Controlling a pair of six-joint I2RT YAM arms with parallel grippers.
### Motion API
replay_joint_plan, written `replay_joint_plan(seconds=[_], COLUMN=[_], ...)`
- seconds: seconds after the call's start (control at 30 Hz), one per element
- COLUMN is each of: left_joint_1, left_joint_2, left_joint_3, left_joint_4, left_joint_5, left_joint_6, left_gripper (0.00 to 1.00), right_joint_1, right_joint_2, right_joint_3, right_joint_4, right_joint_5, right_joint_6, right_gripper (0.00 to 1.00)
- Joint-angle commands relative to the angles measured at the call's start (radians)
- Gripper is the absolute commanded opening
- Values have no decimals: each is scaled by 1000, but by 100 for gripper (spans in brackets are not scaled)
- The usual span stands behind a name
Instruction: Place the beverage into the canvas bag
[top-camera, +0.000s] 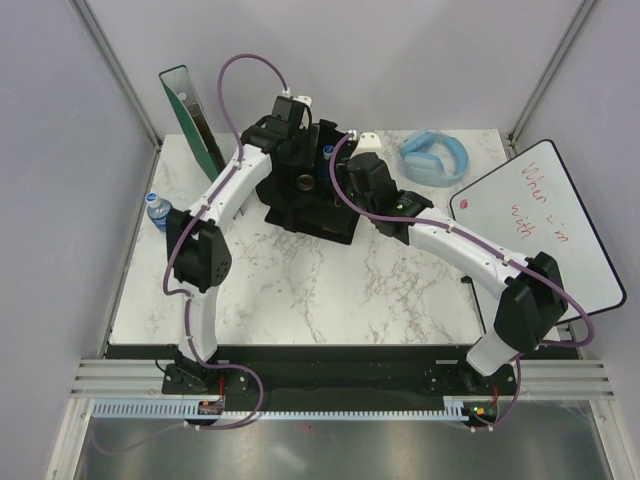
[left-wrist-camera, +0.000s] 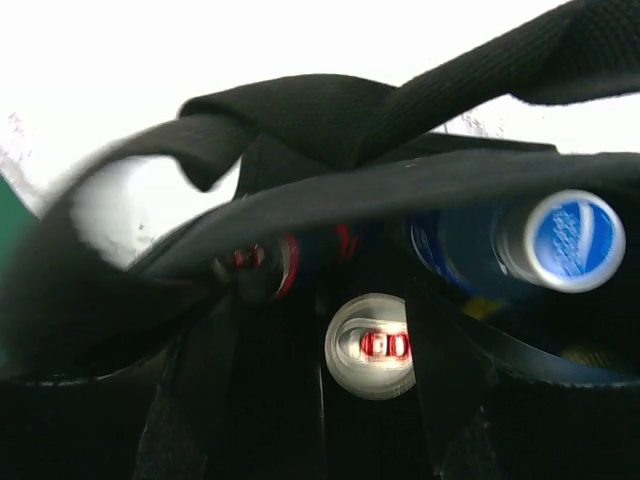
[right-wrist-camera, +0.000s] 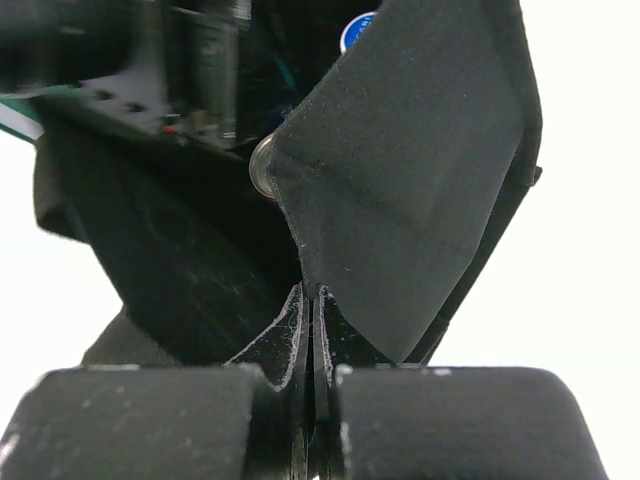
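Observation:
The black canvas bag (top-camera: 300, 215) stands mid-table. In the left wrist view I look down into it: a beverage can (left-wrist-camera: 370, 345) with a silver top and red tab stands upright inside. My left gripper (left-wrist-camera: 360, 310) is open, one dark finger (left-wrist-camera: 240, 400) on each side of the can. Also in the bag are a blue-capped bottle (left-wrist-camera: 575, 240) and another can (left-wrist-camera: 262, 268). A bag handle (left-wrist-camera: 330, 125) arches overhead. My right gripper (right-wrist-camera: 310, 295) is shut on the bag's fabric rim (right-wrist-camera: 420, 150), at the bag's right side (top-camera: 345, 180).
A small water bottle (top-camera: 157, 210) stands at the table's left edge. A green upright stand (top-camera: 190, 115) is at the back left, a light-blue object (top-camera: 435, 155) at the back right, and a whiteboard (top-camera: 540, 230) hangs over the right edge.

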Motion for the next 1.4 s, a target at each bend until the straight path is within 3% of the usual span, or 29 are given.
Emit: replay_joint_plan(seconds=[0.0,0.33,0.47,0.53,0.57,0.63,0.73,0.77,1.0,1.07,1.2,1.37], left_joint_1=[-1,4,49,143,183,307,437,474,609,636,671,717], left_joint_2=[-122,-344,-441,-515,-551,-622,-662,-667,-590,-556,-512,-447], left_joint_3=[58,48,12,-53,-87,-176,-250,-264,-338,-327,-364,-377], left_joint_4=[-108,-184,-262,-287,-289,-281,-275,-274,-261,-266,-232,-218], left_joint_5=[8,-66,-202,-233,-253,-265,-253,-244,-198,-127,-97,-20], left_joint_6=[-35,-51,-127,-195,-215,-252,-262,-264,-301,-295,-281,-262], left_gripper=[73,74,73,72,72,72,72,72,77,84,87,83], right_joint_1=[-20,-29,-32,-31,-32,-32,-32,-32,-31,-32,-32,-32], right_joint_2=[25,29,13,-15,-26,-56,-78,-83,-133,-152,-201,-239], right_joint_3=[4,21,35,39,39,42,56,53,32,21,6,-13], right_joint_4=[7,-10,-28,-36,-35,-38,-53,-53,-61,-59,-47,-25], right_joint_5=[37,37,17,2,-2,-31,-56,-67,-93,-84,-76,-102], right_joint_6=[9,23,19,22,22,22,19,17,13,13,5,3], right_gripper=[0,0,5,11,19,23,41,52,84,94,98,98])
